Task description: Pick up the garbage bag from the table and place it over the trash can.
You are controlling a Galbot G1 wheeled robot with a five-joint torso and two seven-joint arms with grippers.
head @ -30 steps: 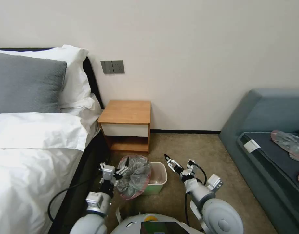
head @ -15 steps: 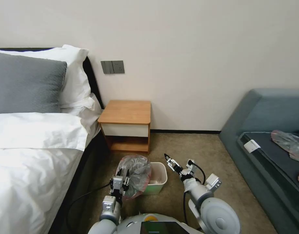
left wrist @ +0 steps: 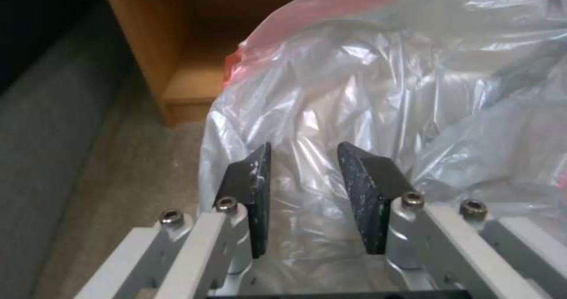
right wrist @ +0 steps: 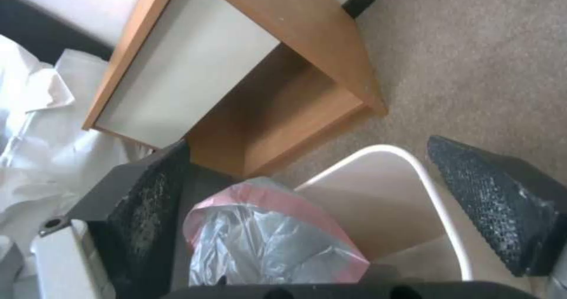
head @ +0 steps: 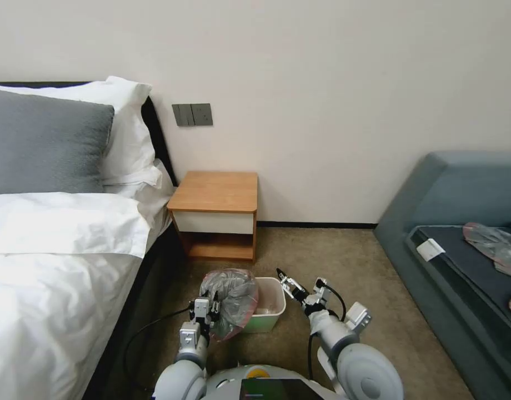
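Two claws flank the small light green rectangular plastic bin (head: 268, 304). Left claw (left wrist: 304, 188), pads spread, faces the crinkly translucent grey plastic bag with pink rim (head: 231, 300), draped over the bin's left side. Pinching the rim rather than loose film seems wise. Right claw (head: 285, 280) hovers spread; its wrist view reveals uncovered rim.
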